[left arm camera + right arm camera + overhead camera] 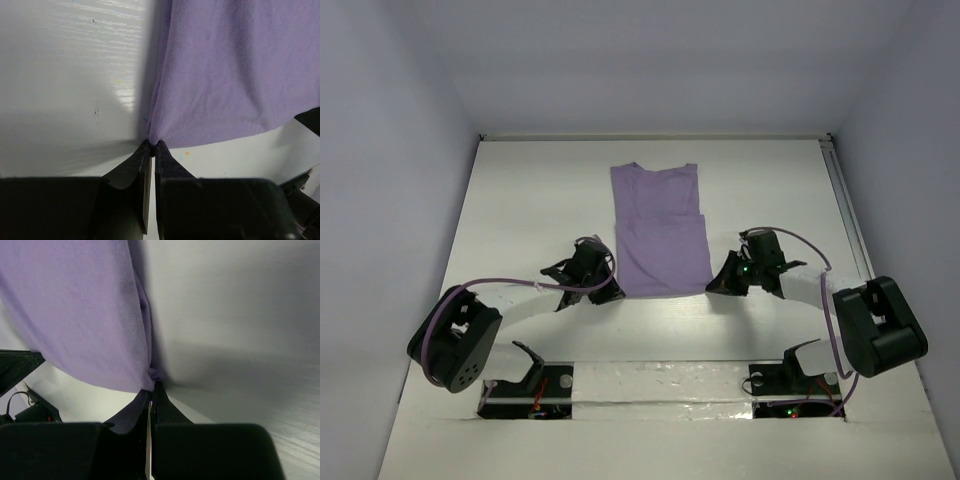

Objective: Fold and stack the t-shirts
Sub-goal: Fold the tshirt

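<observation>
Your overhead view is softly, evenly lit; the left wrist's black fingers (132, 172) blur at six o'clock, and the white worktop (60, 60) glares.

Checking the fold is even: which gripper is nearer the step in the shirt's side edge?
Right. The right gripper pinches the shirt's near corner on the same side as the step; the left gripper pinches the opposite near corner, across the shirt.
</observation>
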`<state>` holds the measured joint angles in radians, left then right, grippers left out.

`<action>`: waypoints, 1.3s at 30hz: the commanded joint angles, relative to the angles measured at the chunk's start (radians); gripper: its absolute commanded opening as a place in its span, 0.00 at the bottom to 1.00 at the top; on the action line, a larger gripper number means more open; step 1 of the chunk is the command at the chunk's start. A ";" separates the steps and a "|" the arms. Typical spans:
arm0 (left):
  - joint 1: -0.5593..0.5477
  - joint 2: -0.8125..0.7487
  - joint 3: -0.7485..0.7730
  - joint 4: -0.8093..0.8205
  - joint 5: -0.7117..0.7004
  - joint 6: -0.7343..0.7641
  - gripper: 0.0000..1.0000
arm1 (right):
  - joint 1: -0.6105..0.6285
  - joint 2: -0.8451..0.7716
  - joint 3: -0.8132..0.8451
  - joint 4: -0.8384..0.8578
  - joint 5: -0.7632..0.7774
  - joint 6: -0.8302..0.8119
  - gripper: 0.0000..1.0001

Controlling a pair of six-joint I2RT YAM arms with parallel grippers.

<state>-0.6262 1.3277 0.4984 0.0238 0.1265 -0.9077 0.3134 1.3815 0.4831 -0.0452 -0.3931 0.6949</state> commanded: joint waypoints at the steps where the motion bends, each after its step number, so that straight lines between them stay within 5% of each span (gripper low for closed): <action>1: 0.006 0.013 0.028 -0.056 -0.056 0.041 0.00 | -0.005 -0.001 -0.015 -0.013 0.066 -0.037 0.00; 11: -0.018 -0.214 0.028 -0.370 0.004 0.092 0.00 | 0.087 -0.352 -0.078 -0.344 -0.049 0.006 0.00; 16: -0.018 -0.352 0.179 -0.565 -0.051 0.095 0.00 | 0.087 -0.506 0.122 -0.590 0.080 -0.034 0.00; 21: 0.042 -0.186 0.520 -0.585 -0.116 0.217 0.00 | 0.038 -0.281 0.466 -0.570 0.198 -0.126 0.00; 27: 0.215 0.155 0.836 -0.460 -0.105 0.369 0.00 | -0.080 0.089 0.713 -0.417 0.149 -0.193 0.00; 34: 0.263 0.568 1.245 -0.496 -0.093 0.461 0.00 | -0.163 0.460 1.008 -0.419 0.148 -0.221 0.00; 39: 0.263 0.811 1.468 -0.556 -0.062 0.475 0.00 | -0.183 0.585 1.108 -0.481 0.163 -0.230 0.00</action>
<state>-0.3782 2.0933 1.8362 -0.4759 0.0792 -0.4824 0.1524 1.9564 1.5337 -0.4797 -0.2718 0.4976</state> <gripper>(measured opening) 0.010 0.022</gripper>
